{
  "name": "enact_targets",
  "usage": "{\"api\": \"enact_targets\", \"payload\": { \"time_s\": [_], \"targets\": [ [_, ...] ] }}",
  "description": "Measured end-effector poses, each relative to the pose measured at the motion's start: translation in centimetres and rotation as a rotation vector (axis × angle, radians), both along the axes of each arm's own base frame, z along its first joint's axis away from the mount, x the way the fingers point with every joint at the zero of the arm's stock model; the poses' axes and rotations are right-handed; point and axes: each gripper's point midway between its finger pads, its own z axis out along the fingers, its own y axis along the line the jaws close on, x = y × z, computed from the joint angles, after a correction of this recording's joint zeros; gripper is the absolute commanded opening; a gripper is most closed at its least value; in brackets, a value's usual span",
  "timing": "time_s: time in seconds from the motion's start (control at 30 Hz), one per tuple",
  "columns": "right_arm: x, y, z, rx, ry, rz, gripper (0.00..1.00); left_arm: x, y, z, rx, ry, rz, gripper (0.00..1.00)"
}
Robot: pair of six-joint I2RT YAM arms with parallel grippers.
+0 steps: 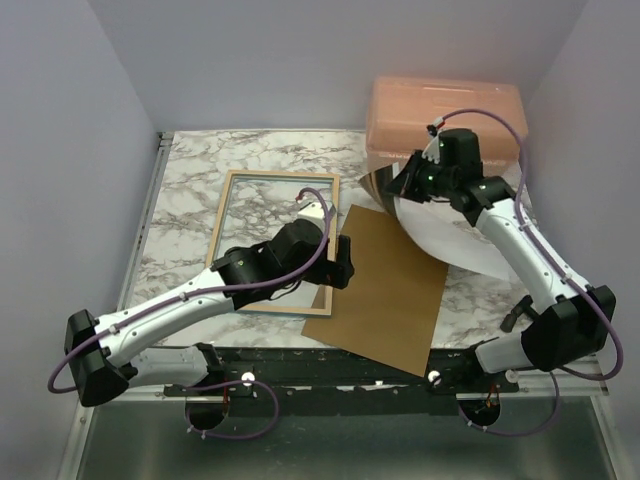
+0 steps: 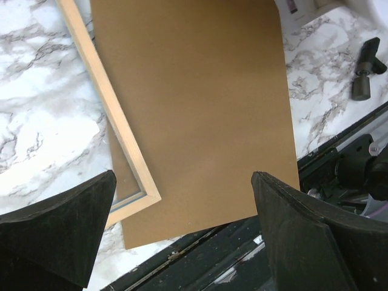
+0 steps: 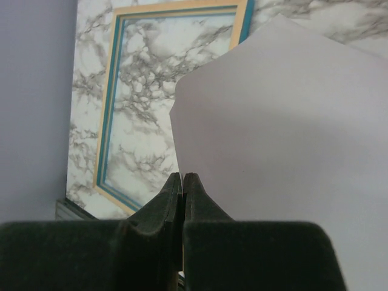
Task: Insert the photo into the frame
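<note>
The frame lies flat on the marble table, pale wood back up, with a blue inner edge visible in the right wrist view. My right gripper is shut on an edge of the photo and holds it curled above the table right of the frame. The photo's white back faces the cameras. My left gripper is open and empty above the brown backing sheet, beside the frame's near right corner. In its own view the right gripper pinches the sheet's edge.
The brown backing sheet lies at an angle between the frame and the photo, its corner over the front rail. A peach plastic box stands at the back right. A black part sits by the right arm base.
</note>
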Motion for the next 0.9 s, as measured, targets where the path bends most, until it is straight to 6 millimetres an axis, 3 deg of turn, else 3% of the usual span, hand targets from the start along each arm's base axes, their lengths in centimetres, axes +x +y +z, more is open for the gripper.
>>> {"api": "enact_targets", "payload": {
  "time_s": [0.2,0.3,0.47,0.57,0.7,0.8,0.9],
  "targets": [
    [-0.2,5.8,-5.9,0.133,0.071,0.012,0.00,0.3,3.1,-1.6,-0.025,0.037,0.086,0.98],
    [-0.2,10.1,-8.3,0.158,0.101,0.048,0.02,0.4,4.1,-2.5,-0.023,0.056,0.115,0.98],
    [-1.5,16.5,-10.1,0.189,0.110,0.115,0.31,0.1,5.2,-3.6,-0.024,0.078,0.139,0.98],
    [-2.3,19.0,-9.9,0.239,0.104,0.150,0.60,0.0,5.8,-4.1,-0.028,0.088,0.155,0.99],
    [-1.7,19.6,-10.2,0.273,0.106,0.138,0.81,0.0,6.8,-5.3,-0.029,0.118,0.184,0.98],
    [-1.5,19.5,-10.4,0.276,0.112,0.128,0.87,0.1,7.5,-6.3,-0.031,0.149,0.201,0.97],
    [-1.3,19.0,-10.0,0.270,0.098,0.114,0.88,0.1,7.9,-7.7,-0.041,0.188,0.214,0.92]
  ]
}}
